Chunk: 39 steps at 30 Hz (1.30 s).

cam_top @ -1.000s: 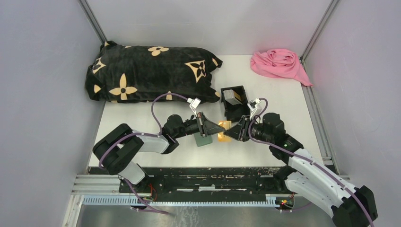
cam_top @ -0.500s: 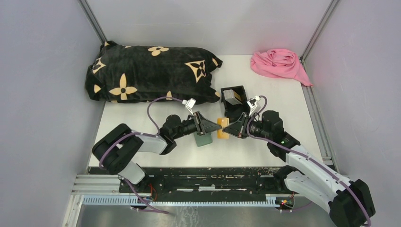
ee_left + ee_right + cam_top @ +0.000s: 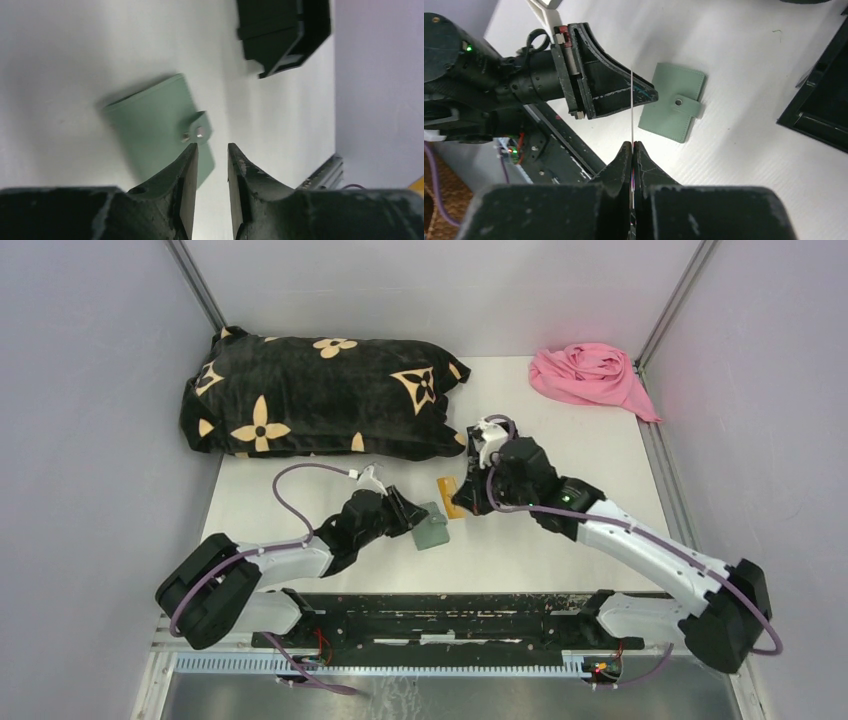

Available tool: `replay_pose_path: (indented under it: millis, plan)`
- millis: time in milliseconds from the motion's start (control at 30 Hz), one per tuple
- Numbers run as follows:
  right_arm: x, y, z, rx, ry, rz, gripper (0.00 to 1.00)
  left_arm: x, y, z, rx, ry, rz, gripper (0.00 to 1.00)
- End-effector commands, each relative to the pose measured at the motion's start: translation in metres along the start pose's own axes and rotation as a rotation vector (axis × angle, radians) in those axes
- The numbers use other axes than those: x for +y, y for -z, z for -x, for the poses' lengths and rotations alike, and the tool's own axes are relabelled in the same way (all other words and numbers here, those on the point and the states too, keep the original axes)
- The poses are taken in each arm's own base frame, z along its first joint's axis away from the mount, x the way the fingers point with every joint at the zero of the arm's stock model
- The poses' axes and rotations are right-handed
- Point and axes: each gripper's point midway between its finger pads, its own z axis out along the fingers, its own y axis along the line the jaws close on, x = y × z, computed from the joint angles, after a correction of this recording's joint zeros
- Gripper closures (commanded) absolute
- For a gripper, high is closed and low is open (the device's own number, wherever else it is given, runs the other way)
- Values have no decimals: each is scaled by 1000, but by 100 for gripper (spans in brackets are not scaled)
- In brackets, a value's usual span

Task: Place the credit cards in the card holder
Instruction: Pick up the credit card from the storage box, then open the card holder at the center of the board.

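The sage-green card holder (image 3: 433, 529) lies shut and flat on the white table, snap tab fastened. It also shows in the left wrist view (image 3: 150, 120) and the right wrist view (image 3: 672, 107). My right gripper (image 3: 463, 496) is shut on the credit cards (image 3: 447, 497), tan face up in the top view. In the right wrist view the cards show edge-on as a thin line (image 3: 631, 105) rising from the gripper (image 3: 632, 145), held above the table beside the holder. My left gripper (image 3: 410, 513) is open by a narrow gap and empty, its tips (image 3: 212, 150) by the holder's left edge, opposite the tab.
A black open-topped box (image 3: 280, 35) stands just behind the holder, at the right edge of the right wrist view (image 3: 824, 110). A black flowered pillow (image 3: 310, 395) lies at the back left. A pink cloth (image 3: 590, 375) lies at the back right.
The two grippers met at the tan card. Now the left gripper has pulled back left to the holder. The right gripper has carried the cards up and back towards the box.
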Motion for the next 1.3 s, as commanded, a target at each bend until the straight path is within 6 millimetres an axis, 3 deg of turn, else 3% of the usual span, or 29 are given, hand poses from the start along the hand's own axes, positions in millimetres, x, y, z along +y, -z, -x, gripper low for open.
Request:
replay_pose_path:
  millis: [0,267,633,967,1267]
  plan:
    - [-16,-16,-4,100,127,-168,99,45,10,3,-53,-62,176,68]
    - [-17,-59,-29,247,207,-280,99,74,19,-2,-86,-53,248,77]
    - [-9,-98,-56,347,261,-320,99,83,17,-8,-81,-53,266,79]
    - [-25,-113,-77,417,296,-404,99,83,16,-7,-82,-56,269,81]
    - [-37,-113,-77,424,326,-468,99,84,15,-6,-81,-63,277,82]
